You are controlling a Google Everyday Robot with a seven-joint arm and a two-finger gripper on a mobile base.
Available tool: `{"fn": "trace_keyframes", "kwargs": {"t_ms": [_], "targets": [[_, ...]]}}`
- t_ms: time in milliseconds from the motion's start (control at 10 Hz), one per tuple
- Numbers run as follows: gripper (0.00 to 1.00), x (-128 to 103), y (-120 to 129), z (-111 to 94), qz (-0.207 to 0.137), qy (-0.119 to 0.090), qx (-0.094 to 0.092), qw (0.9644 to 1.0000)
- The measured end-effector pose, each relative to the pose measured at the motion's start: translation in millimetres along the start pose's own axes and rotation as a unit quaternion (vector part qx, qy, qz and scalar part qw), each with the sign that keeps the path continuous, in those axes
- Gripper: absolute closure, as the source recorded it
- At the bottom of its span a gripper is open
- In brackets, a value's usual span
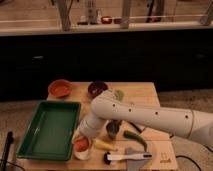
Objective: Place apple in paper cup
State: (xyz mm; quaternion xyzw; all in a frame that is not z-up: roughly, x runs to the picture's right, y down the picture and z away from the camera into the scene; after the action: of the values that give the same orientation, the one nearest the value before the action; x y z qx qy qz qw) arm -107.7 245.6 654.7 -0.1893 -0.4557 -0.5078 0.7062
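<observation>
The apple (81,144) is small, round and red-orange. It shows at the mouth of the short white paper cup (83,154), which stands near the table's front left, just right of the green tray. My gripper (84,134) is at the end of the white arm, directly above the apple and the cup and very close to them. The arm's wrist hides the cup's back rim. I cannot tell whether the gripper still touches the apple.
A green tray (50,129) lies at the left. An orange bowl (59,88) and a dark red bowl (97,89) stand at the back. A grey metallic cup (113,129), a green pepper (134,139), a yellow item (106,145) and a white-handled brush (127,157) lie right of the cup.
</observation>
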Motion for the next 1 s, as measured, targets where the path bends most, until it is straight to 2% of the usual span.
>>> {"fn": "trace_keyframes", "kwargs": {"t_ms": [1000], "targets": [[0.2,-1.9,-1.5,-0.8,-0.003,-0.001,-0.008,1.0]]}}
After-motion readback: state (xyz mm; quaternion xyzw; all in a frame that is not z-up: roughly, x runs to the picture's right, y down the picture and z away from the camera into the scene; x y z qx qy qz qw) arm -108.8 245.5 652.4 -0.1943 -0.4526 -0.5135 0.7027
